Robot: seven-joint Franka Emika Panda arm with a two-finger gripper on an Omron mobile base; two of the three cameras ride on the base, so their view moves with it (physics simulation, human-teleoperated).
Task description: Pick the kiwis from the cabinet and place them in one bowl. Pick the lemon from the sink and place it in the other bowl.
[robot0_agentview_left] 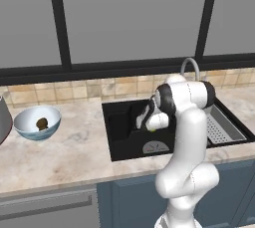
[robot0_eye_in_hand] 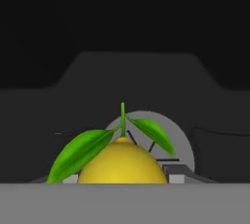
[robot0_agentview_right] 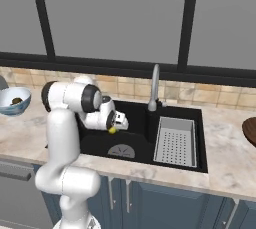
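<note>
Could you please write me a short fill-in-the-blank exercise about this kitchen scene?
1. The gripper hangs over the black ____, shut on the lemon.
2. The lemon carries two green ____ on its stem.
3. The light blue bowl on the counter holds one brown ____.
4. The grey perforated tray sits in the sink, to the ____ of the tap in the right base view.

Missing words: sink; leaves; kiwi; right

The lemon (robot0_eye_in_hand: 119, 164) is bright yellow with green leaves. The sink (robot0_agentview_right: 97, 145) is black, its tray (robot0_agentview_right: 175, 141) grey and dotted with holes, its tap (robot0_agentview_right: 154, 88) silver. The bowl (robot0_agentview_left: 36, 123) is light blue outside and whitish inside, holding a brown kiwi (robot0_agentview_left: 42, 123). The counter (robot0_agentview_left: 64, 157) is mottled beige; the wall tiles (robot0_agentview_left: 74, 91) are tan.
</note>
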